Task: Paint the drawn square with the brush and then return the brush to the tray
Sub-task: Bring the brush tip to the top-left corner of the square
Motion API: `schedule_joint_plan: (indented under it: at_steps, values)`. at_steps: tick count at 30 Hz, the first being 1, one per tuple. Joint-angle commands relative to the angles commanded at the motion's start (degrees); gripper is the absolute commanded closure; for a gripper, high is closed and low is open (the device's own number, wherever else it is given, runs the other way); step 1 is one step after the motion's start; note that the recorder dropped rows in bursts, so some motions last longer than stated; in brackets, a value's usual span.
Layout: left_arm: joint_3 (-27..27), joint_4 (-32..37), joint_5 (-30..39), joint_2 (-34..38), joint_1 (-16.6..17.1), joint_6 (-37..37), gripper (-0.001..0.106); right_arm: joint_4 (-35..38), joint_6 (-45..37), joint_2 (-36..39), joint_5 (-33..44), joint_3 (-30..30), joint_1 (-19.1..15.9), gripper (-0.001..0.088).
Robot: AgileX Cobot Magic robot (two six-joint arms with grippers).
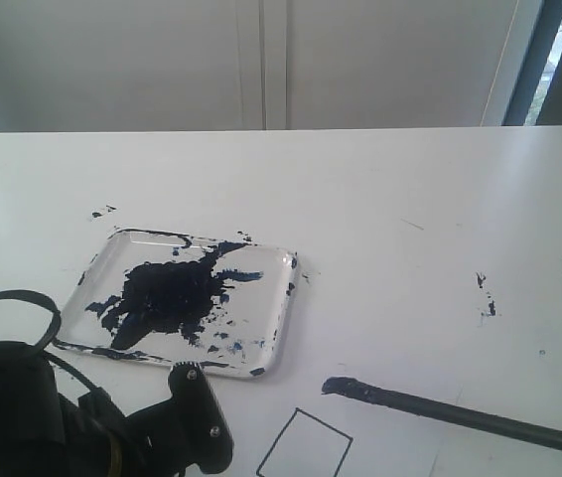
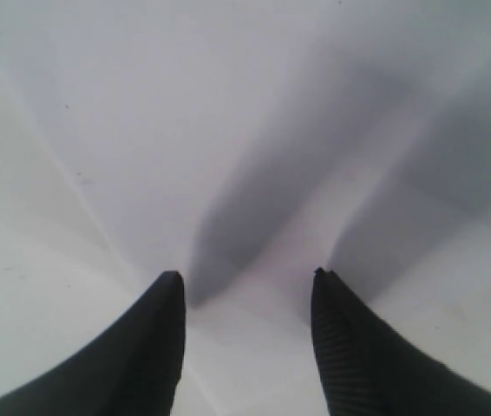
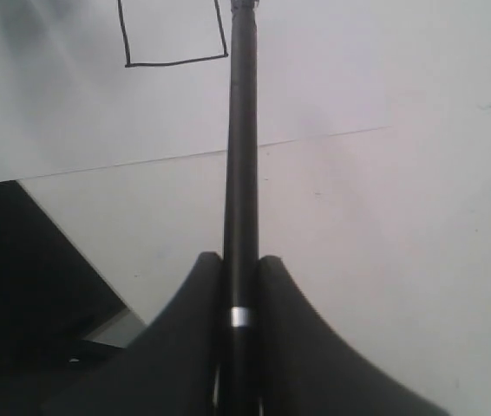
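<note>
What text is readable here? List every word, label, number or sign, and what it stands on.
None: no word, label, number or sign is readable in any view. The tray bears only paint smears, the brush only a plain silver band, and the drawn square is an empty outline.

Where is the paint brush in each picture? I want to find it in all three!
Exterior view: the brush stretches across the lower right, its dark tip near the drawn square.
Left wrist view: the brush is not in it.
Right wrist view: the brush is clamped in the right gripper and points along the edge of the drawn square.
Shared landmark: the drawn square.
</note>
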Motion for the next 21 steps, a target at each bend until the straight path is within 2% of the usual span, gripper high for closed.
schedule_joint_plan:
  at_steps: [10, 15, 21]
  values:
    - [0.00, 0.98, 0.00, 0.00, 0.00, 0.28, 0.054, 5.68, -3.03, 0.00, 0.35, 0.00, 0.00, 0.0868]
    - [0.00, 1.25, 0.00, 0.00, 0.00, 0.28, 0.054, 5.79, -3.03, 0.00, 0.35, 0.00, 0.00, 0.0868]
    - [0.00, 1.57, 0.00, 0.00, 0.00, 0.28, 0.054, 5.59, -3.17, 0.27, -0.54, 4.00, 0.00, 0.0868]
